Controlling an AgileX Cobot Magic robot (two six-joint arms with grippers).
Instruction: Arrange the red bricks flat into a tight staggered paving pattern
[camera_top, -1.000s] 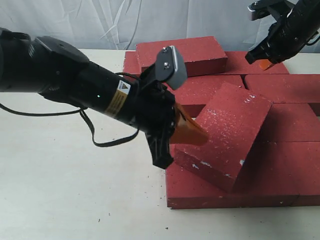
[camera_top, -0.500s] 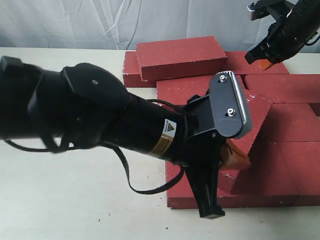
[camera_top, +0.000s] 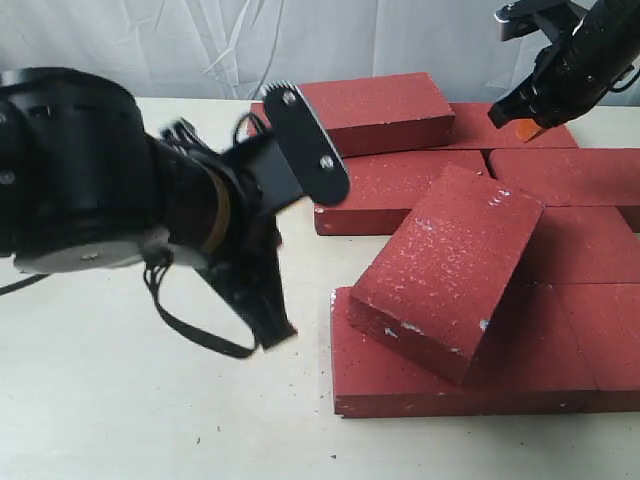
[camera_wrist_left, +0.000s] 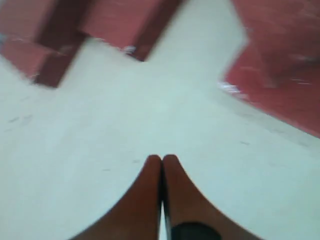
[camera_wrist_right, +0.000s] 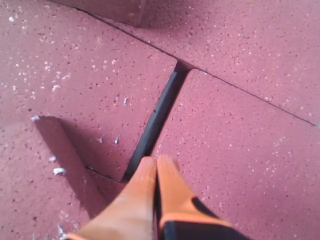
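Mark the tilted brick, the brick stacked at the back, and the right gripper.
tilted brick (camera_top: 450, 268): exterior view, middle of its top face.
stacked brick (camera_top: 372, 100): exterior view, middle of its top face.
right gripper (camera_wrist_right: 157, 163): right wrist view, between the fingertips.

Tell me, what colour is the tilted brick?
The tilted brick is dark red with white speckles; the exterior view shows it best.
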